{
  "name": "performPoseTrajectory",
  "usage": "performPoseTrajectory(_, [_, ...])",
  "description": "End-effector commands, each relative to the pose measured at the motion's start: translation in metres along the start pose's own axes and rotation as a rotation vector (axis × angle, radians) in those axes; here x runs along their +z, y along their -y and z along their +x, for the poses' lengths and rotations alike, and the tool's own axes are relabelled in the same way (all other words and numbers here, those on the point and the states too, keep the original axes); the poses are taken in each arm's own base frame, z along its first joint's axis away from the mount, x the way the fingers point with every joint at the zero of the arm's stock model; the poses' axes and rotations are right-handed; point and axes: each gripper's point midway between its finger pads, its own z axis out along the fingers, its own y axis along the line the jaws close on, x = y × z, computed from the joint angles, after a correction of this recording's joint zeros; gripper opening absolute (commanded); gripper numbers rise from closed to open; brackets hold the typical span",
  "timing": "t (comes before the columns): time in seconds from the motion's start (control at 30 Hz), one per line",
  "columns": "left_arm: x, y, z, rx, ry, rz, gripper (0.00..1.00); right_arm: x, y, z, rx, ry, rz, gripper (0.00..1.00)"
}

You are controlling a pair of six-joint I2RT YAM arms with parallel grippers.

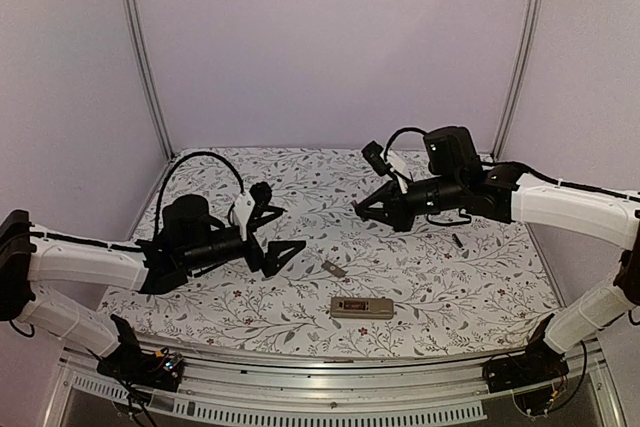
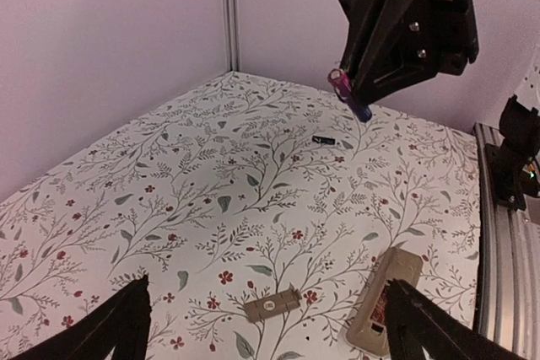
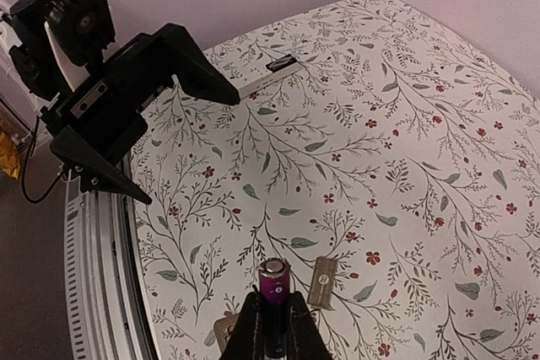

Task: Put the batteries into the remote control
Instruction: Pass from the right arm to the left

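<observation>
- Left gripper (image 1: pixel 288 229) hangs wide open, empty.
- Right gripper (image 1: pixel 360 207), clenched, holds a battery (image 3: pixel 272 280) aloft.
- Remote (image 1: pixel 362 307) lies on the table (image 1: pixel 480 287); best to line the battery lengthwise over its bay before lowering.

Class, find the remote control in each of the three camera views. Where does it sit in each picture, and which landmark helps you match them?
Top external: the remote sits low centre, near the front edge of the table.
Left wrist: lower right, lying aslant.
Right wrist: only a corner at the bottom edge, left of the right pincer gripping a battery.
Shared landmark: the small flat cover lying beside it.
</observation>
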Motion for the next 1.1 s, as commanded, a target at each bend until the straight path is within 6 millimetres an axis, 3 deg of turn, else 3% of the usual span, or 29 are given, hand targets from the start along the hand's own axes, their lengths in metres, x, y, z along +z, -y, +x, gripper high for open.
performPoseTrajectory(0.0, [0.009, 0.047, 0.044, 0.060, -0.214, 0.223, 0.96, -0.003, -0.009, 0.015, -0.132, -0.051, -0.046, 0.00])
performPoseTrajectory(0.13, [0.003, 0.072, 0.066, 0.130, -0.268, 0.350, 0.97, 0.002, -0.011, 0.035, -0.138, -0.099, -0.077, 0.00])
performPoseTrajectory(0.33, [0.011, 0.080, 0.107, 0.258, -0.429, 0.456, 0.98, 0.010, -0.009, 0.061, -0.162, -0.155, -0.094, 0.00])
performPoseTrajectory(0.47, [0.027, 0.084, 0.132, 0.272, -0.514, 0.521, 0.96, 0.016, -0.004, 0.076, -0.165, -0.198, -0.096, 0.00])
performPoseTrajectory(0.73, [0.052, 0.100, 0.155, 0.277, -0.561, 0.615, 0.93, 0.021, 0.001, 0.102, -0.179, -0.278, -0.097, 0.00])
performPoseTrajectory(1.07, [0.045, 0.099, 0.150, 0.406, -0.476, 0.567, 0.90, 0.019, 0.008, 0.116, -0.174, -0.341, -0.063, 0.00])
